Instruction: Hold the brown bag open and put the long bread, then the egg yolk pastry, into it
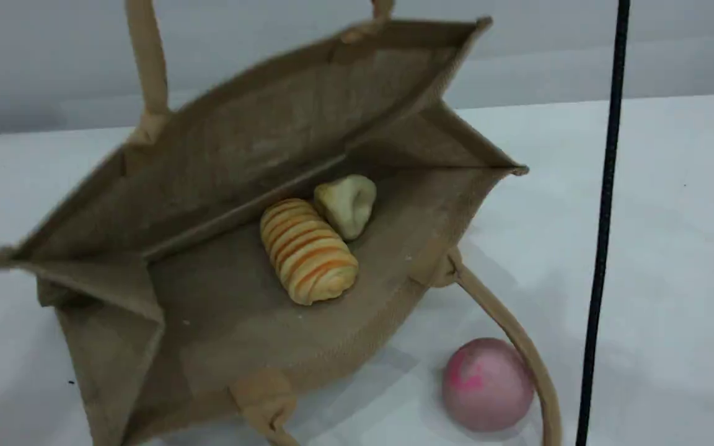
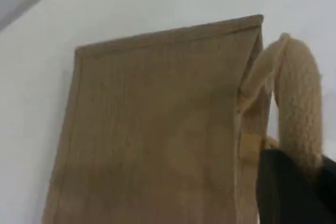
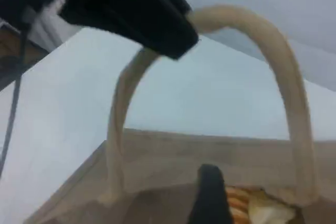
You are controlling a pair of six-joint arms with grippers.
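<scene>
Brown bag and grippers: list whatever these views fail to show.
- Scene view: brown bag upper handle top and both arms cut off by the top edge.
- Left wrist view: bag interior hidden by its outer wall.
- Right wrist view: long bread mostly hidden behind the right gripper fingertip.

My scene cam looks down at a slant into the open brown bag (image 1: 220, 310), pretty close. Left wrist cam sits right against its outer wall, beside a handle (image 2: 299, 108). Right wrist cam peers over that same handle into the bag's mouth.
</scene>
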